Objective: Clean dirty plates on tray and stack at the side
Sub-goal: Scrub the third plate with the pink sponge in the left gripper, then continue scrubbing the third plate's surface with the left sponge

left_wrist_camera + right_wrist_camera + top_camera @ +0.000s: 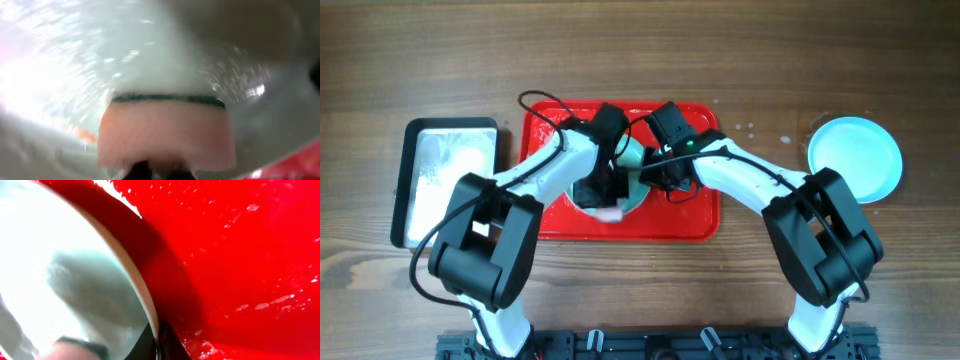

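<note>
A pale turquoise plate (pixel 638 158) lies on the red tray (pixel 700 215), mostly hidden by both arms. My left gripper (pixel 606 200) is shut on a pink sponge (pixel 165 135) with a dark green top, pressed on the wet plate (pixel 100 60). My right gripper (pixel 658 170) is shut on the plate's rim (pixel 145 295), one finger on each side, over the wet red tray (pixel 240 255). A second plate (pixel 855 158) lies on the table at the far right, off the tray.
A black-rimmed silver metal pan (pixel 448 180) stands to the left of the tray. Water drops lie on the wooden table (pixel 760 130) between the tray and the right plate. Cables cross over the tray's back edge.
</note>
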Available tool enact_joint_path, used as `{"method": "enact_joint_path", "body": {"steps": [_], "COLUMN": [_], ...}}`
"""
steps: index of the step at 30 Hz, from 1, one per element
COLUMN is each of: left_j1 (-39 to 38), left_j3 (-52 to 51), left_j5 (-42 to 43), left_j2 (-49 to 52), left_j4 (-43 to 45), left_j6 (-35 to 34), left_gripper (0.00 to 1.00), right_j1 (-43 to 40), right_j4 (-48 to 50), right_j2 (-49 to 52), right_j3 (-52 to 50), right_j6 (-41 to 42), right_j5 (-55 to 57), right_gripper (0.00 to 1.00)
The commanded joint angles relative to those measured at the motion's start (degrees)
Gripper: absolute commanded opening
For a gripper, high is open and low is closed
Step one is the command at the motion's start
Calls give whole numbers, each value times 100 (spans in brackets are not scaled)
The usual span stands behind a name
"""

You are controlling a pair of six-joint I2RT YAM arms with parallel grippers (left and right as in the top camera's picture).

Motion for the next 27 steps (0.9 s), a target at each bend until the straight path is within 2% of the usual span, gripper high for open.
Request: {"method": "enact_joint_path", "body": {"steps": [1,6,12,20,23,25,27], "left_j1": [33,28,28,33,33,33,35], "left_j3": [-280,-352,-852,-861,-643,-271,79], "left_j5": [-2212,-2658,-3093,-3383,-3755,-4404,-4621], "left_j2": [588,588,588,586,402,98,-262], "left_j4": [400,479,1040,1322,1147,708,651], "left_j6": [-1930,-3088,-4015,-3976,-3324,-3272,-2905], "left_gripper": [4,4,4,4,4,4,4], "right_j1": [22,22,22,22,22,22,22], "right_j4": [-63,-59,-50,-44,-42,-42,-42], "right_j2": [94,94,94,94,94,94,94], "right_j3": [-85,-85,-85,-85,-85,-85,-85], "right_j6": [175,175,173,170,173,170,170], "right_j5": [66,66,66,66,68,66,66], "right_gripper": [4,4,4,4,4,4,4]}}
